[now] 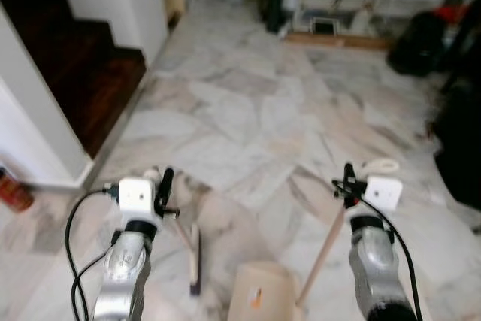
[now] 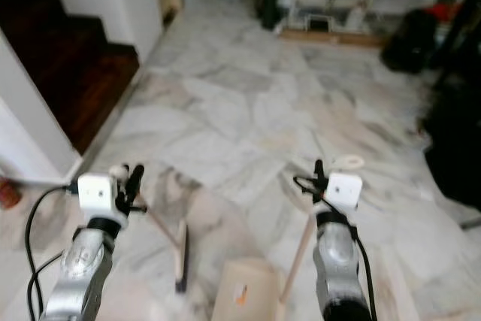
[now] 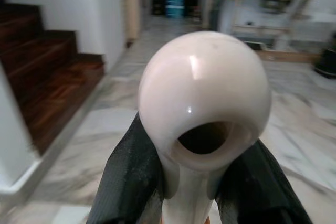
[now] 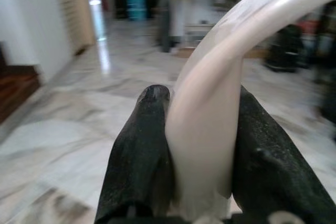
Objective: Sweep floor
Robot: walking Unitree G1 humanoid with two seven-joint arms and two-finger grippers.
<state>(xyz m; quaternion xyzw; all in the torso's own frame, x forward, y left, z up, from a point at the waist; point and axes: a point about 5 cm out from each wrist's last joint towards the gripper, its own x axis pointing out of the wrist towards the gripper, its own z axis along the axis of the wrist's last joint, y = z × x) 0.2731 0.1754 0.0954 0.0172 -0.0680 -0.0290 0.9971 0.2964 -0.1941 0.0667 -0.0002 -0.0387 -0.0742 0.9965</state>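
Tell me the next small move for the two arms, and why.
Probably draw the broom, held by the left gripper, across the marble floor toward the dustpan, whose handle the right gripper holds. Both tools are gripped, the broom head rests beside the pan, and no sweeping stroke is visible yet.

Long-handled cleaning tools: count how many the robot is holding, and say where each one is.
2. The broom is in the left hand, its brush head on the floor ahead. The dustpan is in the right hand, its pan resting between the two arms.
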